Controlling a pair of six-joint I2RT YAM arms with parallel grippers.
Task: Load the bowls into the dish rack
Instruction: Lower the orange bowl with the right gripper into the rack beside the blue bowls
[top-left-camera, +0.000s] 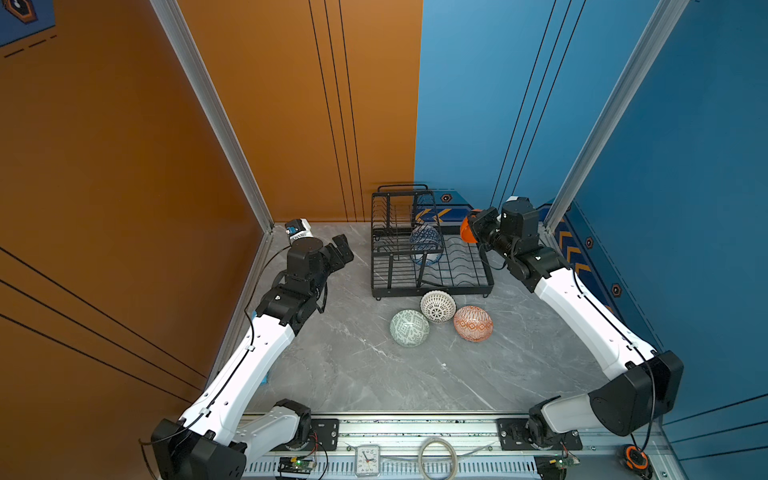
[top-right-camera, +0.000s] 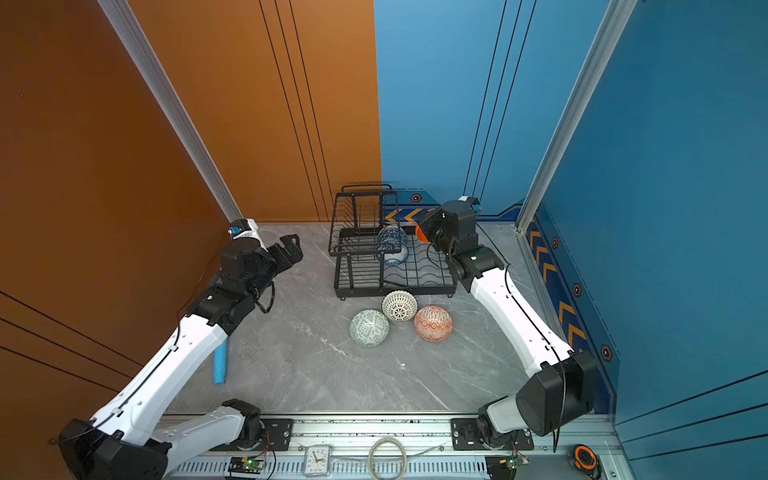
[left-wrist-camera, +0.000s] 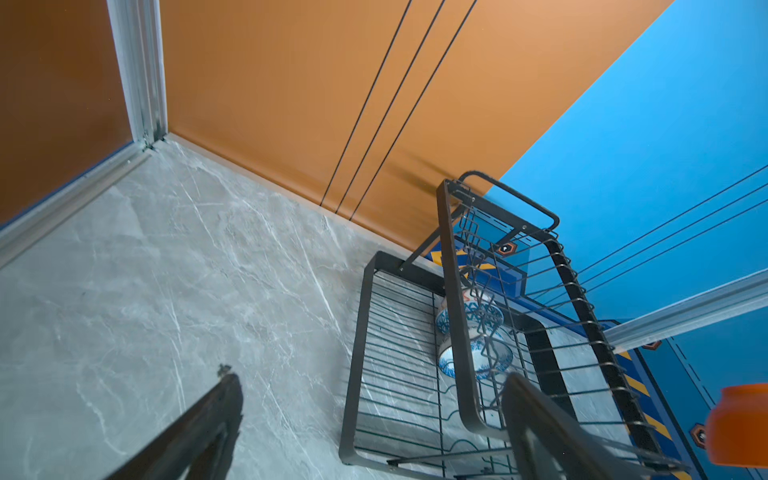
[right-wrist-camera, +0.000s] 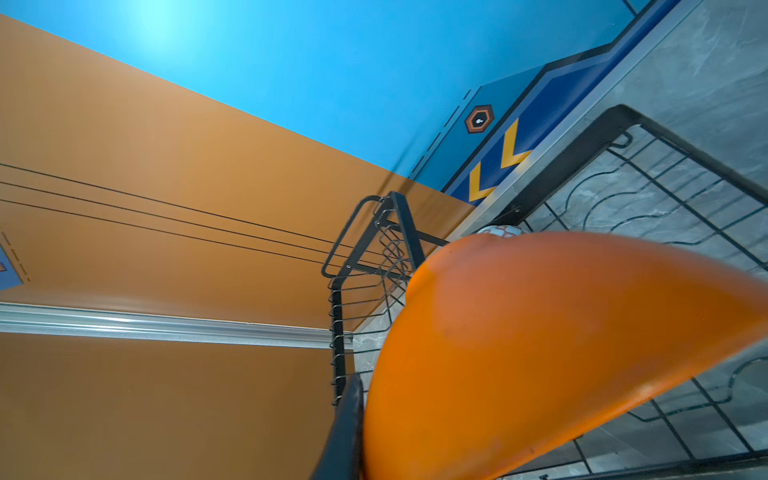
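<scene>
Right now my right gripper (top-left-camera: 473, 227) is clamped on the plain orange bowl (top-left-camera: 465, 233) at the dish rack's (top-left-camera: 432, 287) far right corner, and my left gripper (top-left-camera: 343, 248) hangs wide and empty to its left. The blue geometric bowl (left-wrist-camera: 442, 322) and floral bowl (left-wrist-camera: 496, 359) stand on edge inside. The pale green bowl (top-left-camera: 409, 328), lattice bowl (top-left-camera: 437, 306) and diamond bowl (top-left-camera: 473, 323) sit on the grey marble tabletop (top-left-camera: 353, 374), walled by an orange wall (top-left-camera: 291, 104) and a blue wall (top-left-camera: 478, 104).

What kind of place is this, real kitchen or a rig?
Most likely a lab robot cell, not a kitchen: left arm and right arm mounted on a slotted rail, orange panel and blue panel walls framed by aluminium posts, and a dish rack staged on a marble-look tabletop.
</scene>
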